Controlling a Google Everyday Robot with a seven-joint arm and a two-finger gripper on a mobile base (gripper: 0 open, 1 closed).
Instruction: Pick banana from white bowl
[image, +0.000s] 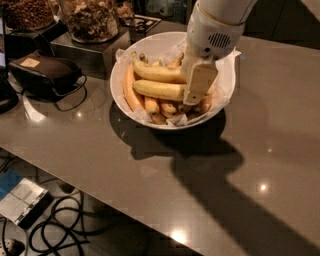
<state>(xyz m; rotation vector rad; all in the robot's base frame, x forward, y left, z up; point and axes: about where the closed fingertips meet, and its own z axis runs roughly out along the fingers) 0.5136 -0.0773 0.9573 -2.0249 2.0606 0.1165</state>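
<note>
The white bowl (125, 65), lined with crinkled white paper, stands on the grey table and holds several bananas. A long, thick, pale yellow banana (157, 90) lies across the bowl's middle. Another long yellow banana (155, 72) lies just behind it. Short orange-yellow bananas (167, 107) lie at the front, and a slim curved one (129, 90) follows the left wall. My gripper (194, 96) hangs from its white wrist (215, 30) and reaches down into the bowl's right half, at the right end of the thick banana, hiding that end.
Glass jars of brown snacks (92, 20) stand on a metal box (85, 50) behind the bowl to the left. A dark pouch with a cable (47, 75) lies at the left. The table's front edge runs diagonally, with cables (65, 227) on the floor below.
</note>
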